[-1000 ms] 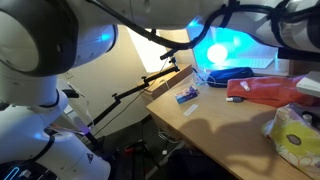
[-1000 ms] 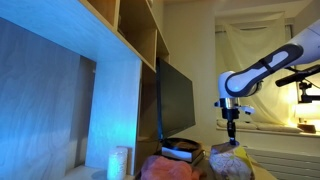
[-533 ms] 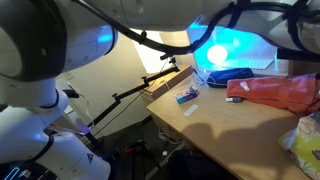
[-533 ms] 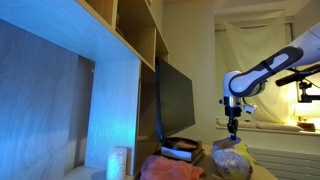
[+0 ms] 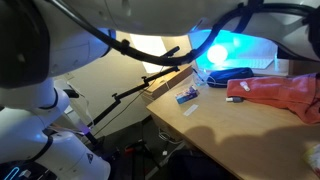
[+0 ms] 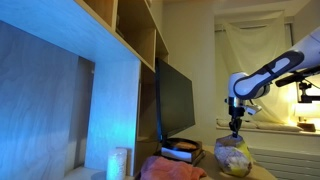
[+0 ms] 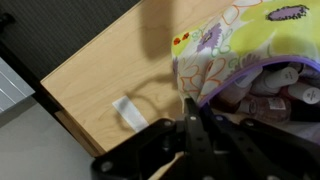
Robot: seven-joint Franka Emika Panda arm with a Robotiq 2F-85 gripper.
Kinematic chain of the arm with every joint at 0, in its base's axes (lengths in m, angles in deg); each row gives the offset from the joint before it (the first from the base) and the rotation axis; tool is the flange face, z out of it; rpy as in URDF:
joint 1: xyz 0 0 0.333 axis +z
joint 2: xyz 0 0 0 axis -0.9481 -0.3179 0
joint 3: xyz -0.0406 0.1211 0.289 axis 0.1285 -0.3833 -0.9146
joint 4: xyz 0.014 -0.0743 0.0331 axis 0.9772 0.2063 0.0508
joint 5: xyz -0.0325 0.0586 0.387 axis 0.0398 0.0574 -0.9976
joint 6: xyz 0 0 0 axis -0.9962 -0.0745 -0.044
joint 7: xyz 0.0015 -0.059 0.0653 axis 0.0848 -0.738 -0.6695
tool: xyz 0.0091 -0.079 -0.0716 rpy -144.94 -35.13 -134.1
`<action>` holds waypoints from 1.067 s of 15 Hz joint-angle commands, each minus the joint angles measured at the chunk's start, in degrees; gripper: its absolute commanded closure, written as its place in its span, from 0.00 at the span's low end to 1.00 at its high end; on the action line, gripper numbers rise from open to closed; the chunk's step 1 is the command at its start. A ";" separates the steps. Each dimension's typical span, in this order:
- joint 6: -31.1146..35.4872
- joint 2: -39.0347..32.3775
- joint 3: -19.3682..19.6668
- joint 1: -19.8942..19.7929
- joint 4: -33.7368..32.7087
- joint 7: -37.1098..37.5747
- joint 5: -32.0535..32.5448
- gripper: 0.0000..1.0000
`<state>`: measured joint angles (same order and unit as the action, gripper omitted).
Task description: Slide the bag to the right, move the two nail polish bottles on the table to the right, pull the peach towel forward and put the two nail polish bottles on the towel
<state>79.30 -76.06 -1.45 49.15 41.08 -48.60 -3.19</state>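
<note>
The gripper (image 7: 189, 118) is seen at the lower middle of the wrist view, fingers pressed together against the left edge of the bag (image 7: 250, 55); whether plastic is pinched cannot be told. The bag is shown lying on the desk (image 7: 100, 80), filling the right of that frame. In an exterior view the peach towel (image 5: 272, 92) is seen at the right.

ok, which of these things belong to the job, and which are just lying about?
Job: gripper, shut on the bag; peach towel. The nail polish bottles show inside the open bag.
Lying about: dark blue pouch; blue-and-white packet; white slip; monitor.
</note>
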 commanded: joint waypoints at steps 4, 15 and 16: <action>1.00 2.40 -2.08 -1.17 2.21 -2.30 -0.90 0.62; -1.43 4.95 -9.22 3.32 9.37 -20.18 0.77 0.00; -1.94 5.11 -9.42 4.15 10.03 -21.90 1.08 0.00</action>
<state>79.14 -74.28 -10.66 51.21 46.25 -66.14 -2.81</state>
